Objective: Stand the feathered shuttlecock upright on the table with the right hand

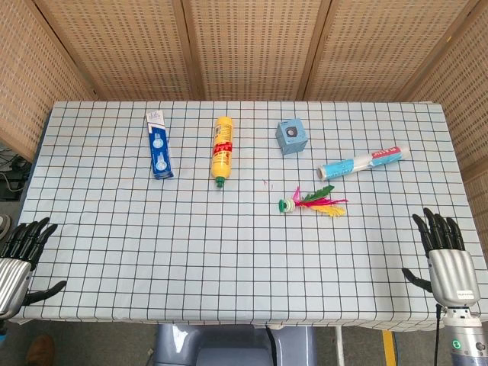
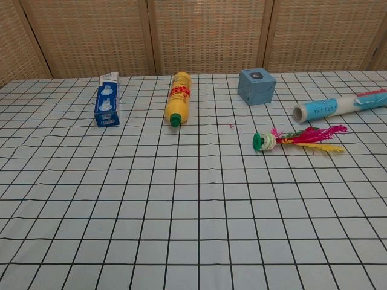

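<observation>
The feathered shuttlecock (image 1: 313,202) (image 2: 296,138) lies on its side right of the table's middle. Its green and white base points left, and its pink, yellow and green feathers fan out to the right. My right hand (image 1: 444,248) hovers at the table's front right corner, fingers spread and empty, well away from the shuttlecock. At the front left corner my left hand (image 1: 23,252) is open too, holding nothing. The chest view shows neither hand.
A rolled blue and white tube (image 1: 363,162) (image 2: 338,106) lies just behind the shuttlecock. Further back sit a small blue box (image 1: 291,137) (image 2: 256,86), a yellow bottle (image 1: 222,146) (image 2: 178,97) on its side and a blue carton (image 1: 158,144) (image 2: 107,99). The checked tablecloth (image 1: 175,252) covers the table.
</observation>
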You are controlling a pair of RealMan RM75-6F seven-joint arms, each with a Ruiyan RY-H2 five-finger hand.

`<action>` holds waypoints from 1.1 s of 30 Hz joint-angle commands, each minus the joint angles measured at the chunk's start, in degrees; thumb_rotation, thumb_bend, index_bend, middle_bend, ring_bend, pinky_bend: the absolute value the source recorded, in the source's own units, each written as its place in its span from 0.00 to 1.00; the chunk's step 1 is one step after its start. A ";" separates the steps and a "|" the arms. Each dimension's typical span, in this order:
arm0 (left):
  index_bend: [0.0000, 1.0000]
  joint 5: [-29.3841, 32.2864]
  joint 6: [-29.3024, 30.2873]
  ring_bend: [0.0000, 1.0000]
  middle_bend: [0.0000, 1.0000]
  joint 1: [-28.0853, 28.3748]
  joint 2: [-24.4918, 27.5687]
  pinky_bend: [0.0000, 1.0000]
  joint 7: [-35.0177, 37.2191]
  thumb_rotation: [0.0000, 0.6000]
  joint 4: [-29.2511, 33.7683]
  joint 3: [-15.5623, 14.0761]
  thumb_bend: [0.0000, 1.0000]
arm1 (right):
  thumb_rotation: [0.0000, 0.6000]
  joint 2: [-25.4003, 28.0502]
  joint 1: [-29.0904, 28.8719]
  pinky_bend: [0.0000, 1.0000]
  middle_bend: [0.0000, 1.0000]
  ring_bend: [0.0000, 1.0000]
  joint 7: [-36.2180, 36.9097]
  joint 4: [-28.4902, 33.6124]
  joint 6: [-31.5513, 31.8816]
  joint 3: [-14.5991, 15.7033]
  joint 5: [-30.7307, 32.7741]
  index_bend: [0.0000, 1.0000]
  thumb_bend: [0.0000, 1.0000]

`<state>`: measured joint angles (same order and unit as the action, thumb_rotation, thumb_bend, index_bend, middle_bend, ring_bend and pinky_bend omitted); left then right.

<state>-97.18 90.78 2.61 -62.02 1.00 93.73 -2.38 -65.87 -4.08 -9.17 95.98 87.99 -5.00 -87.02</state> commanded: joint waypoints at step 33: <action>0.00 7.85 -6.77 0.00 0.00 3.93 -6.07 0.00 -4.15 1.00 -4.57 3.96 0.00 | 1.00 -15.37 -29.39 0.00 0.00 0.00 -3.69 -29.43 -36.84 -8.93 16.55 0.43 0.41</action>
<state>-89.70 84.37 6.40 -67.83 -2.83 89.25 1.47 -79.59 -32.39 -12.70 68.58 51.83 -14.18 -70.62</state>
